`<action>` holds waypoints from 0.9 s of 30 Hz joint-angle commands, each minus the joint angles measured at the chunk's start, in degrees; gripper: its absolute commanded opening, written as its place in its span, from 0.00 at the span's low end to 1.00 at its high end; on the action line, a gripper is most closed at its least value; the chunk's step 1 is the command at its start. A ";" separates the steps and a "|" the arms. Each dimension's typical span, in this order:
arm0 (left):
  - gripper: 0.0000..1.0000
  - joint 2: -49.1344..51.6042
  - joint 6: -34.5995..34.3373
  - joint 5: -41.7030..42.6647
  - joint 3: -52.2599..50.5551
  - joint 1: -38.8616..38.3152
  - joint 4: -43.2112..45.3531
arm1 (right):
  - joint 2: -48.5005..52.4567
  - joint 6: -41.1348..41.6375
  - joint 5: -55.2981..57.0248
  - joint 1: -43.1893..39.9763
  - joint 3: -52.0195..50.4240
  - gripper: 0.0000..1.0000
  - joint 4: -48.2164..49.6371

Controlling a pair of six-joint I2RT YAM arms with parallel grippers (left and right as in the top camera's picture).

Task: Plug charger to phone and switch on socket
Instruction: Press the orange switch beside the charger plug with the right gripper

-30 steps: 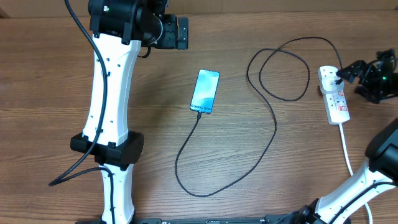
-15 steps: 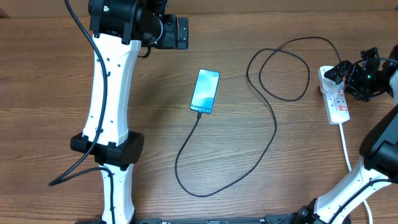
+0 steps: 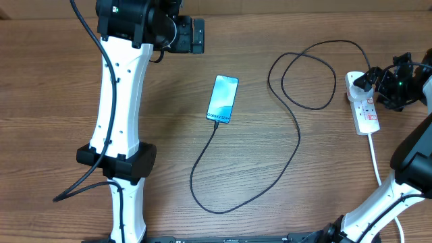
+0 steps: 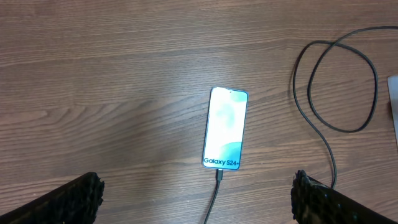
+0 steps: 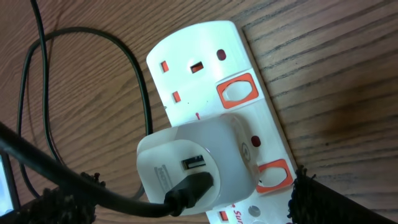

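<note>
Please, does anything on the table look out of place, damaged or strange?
Nothing stands out. The phone lies flat with its screen lit. The cable runs in loose loops from it to the adapter in the strip. Nothing looks damaged.

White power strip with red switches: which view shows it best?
Right wrist: the white rectangular power strip fills the frame, its orange-red switches and plugged white adapter plain. Overhead shows it small, far right; left wrist catches only a sliver at the frame edge.
</note>
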 commanded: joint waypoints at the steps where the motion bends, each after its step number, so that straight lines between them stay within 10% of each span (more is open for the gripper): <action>1: 0.99 0.17 1.09 -0.81 0.13 0.11 -0.13 | -0.15 0.44 0.33 0.57 -0.42 1.00 0.50; 27: 1.00 0.17 1.09 -0.81 0.13 0.11 -0.13 | -0.15 0.87 1.18 2.38 -5.03 1.00 3.87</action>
